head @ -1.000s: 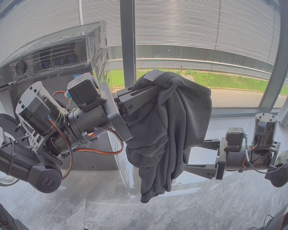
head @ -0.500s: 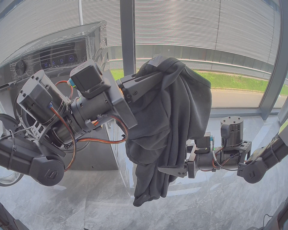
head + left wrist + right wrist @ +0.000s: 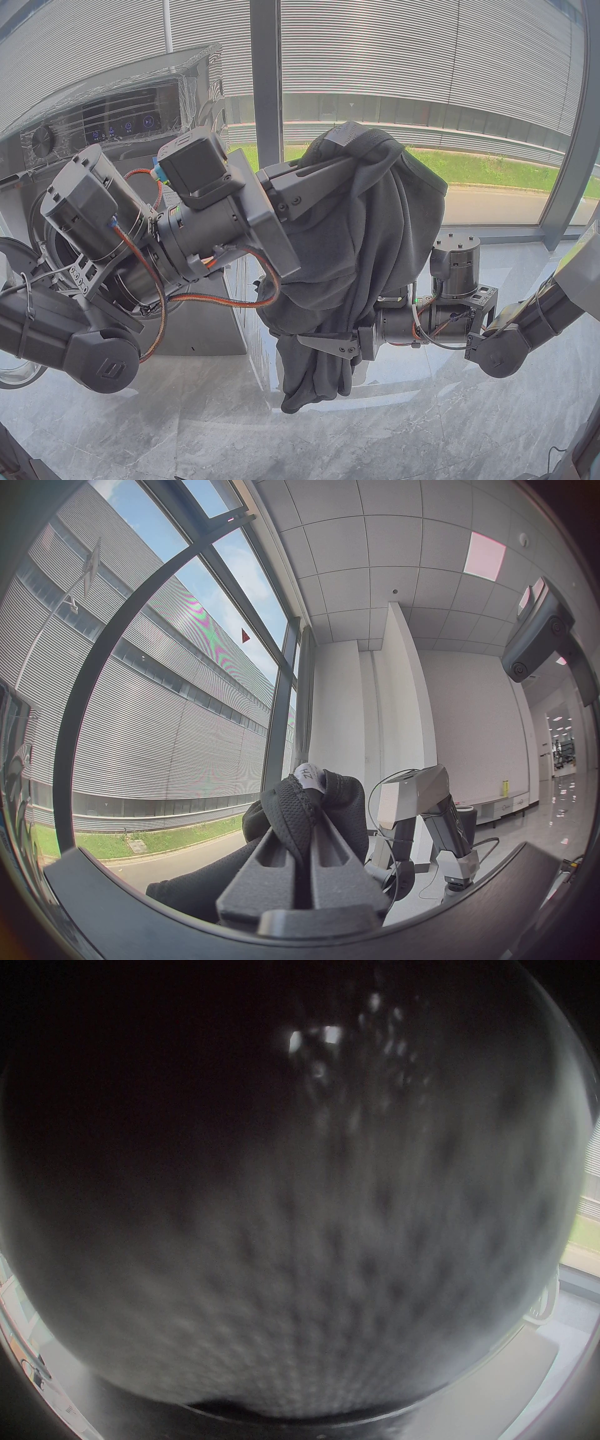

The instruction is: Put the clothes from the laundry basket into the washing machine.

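Hanging in limp dark-grey folds, the garment [image 3: 375, 237] is pinched at its collar by the left gripper [image 3: 342, 155]; the right gripper [image 3: 315, 320], jaws apart, touches its folds at 6 o'clock.

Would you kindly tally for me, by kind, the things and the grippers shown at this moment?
dark grey garment: 1
washing machine: 1
grippers: 2, the left gripper and the right gripper
Total: 4
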{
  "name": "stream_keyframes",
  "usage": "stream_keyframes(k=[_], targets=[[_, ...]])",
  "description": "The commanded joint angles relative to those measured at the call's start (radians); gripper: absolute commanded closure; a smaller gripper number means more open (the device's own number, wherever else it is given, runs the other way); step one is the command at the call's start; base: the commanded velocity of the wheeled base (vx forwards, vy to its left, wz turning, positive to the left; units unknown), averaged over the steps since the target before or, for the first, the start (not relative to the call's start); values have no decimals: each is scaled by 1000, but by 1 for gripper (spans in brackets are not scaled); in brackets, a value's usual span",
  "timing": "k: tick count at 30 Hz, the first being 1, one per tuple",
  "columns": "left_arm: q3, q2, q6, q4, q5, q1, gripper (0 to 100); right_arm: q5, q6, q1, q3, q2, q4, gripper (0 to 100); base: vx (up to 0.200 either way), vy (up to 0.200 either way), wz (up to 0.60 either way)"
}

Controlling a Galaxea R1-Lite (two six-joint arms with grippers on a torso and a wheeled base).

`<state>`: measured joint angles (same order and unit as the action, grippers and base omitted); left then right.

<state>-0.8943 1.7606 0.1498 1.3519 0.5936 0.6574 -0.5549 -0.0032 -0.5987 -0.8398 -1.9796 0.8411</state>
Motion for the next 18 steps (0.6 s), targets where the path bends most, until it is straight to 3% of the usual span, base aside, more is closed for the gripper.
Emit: stream_keyframes(k=[1, 3, 4, 11, 18], targets=[[-8, 0, 2, 0, 0, 2, 100, -2, -1, -12, -1, -10, 4, 0, 0, 0, 0], [-14, -1, 2, -2, 0, 2, 100, -2, -3, -23, -5, -13, 4, 0, 0, 0, 0], [-14, -3, 2, -4, 0, 2, 100, -2, -3, -27, -9, -16, 9, 100, 0, 0, 0], [-14, -3, 2, -4, 0, 2, 100, 1, 2, -36, -47, -18, 39, 100, 0, 0, 0], [-15, -1, 2, -5, -14, -6, 100, -2, 0, -50, 15, 41, 39, 100, 0, 0, 0]])
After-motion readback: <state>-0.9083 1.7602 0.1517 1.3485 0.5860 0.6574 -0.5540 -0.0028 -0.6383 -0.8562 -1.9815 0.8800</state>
